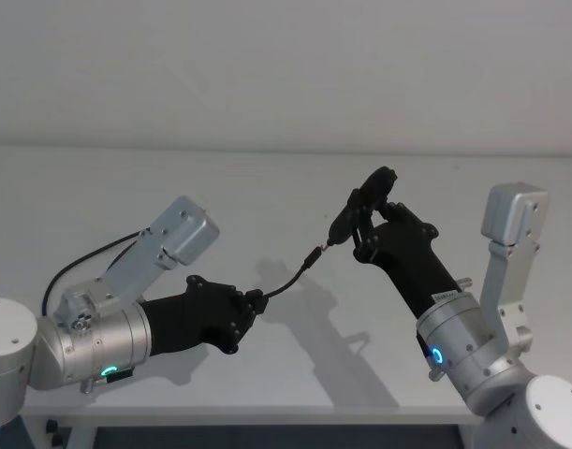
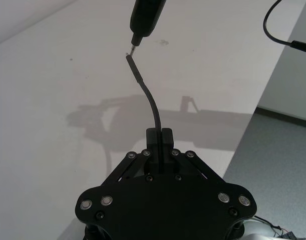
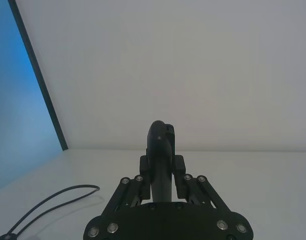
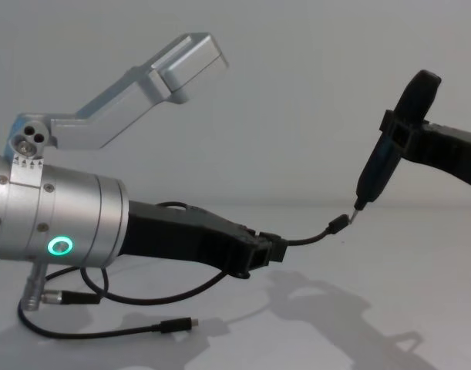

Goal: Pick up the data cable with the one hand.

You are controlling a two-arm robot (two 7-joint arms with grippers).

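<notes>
Head view: left gripper [image 1: 258, 301] sits at approx 7 o'clock of the frame, held above the white surface [image 1: 267, 187], fingers pressed together on the data cable [image 1: 287, 280]. Cable runs up toward 2 o'clock from the jaws, w/ its small plug [image 1: 312, 255] free in the air, clear of the surface. Plug tip sits just beside the tip of a slim black tool [image 1: 360, 208] pinched upright-ish in the right gripper [image 1: 368, 227], at approx 3 o'clock from frame centre; can't tell if tip and plug touch.

Left wrist view: cable exits between the closed fingers [image 2: 165, 136], curves toward the tool tip [image 2: 135, 47]; narrow gap or contact, unclear.

Chest view: rest of the cable hangs behind the left gripper [image 4: 274, 248], loops under the silver forearm w/ green ring light [image 4: 59, 246], and lies on the surface, other plug [image 4: 176, 325] resting flat at approx 7 o'clock. Right gripper's tool [image 4: 389, 146] tilts down toward the raised plug [image 4: 338, 224].

Right wrist view: jaws clamp the tool body [image 3: 160, 155] on both sides.
</notes>
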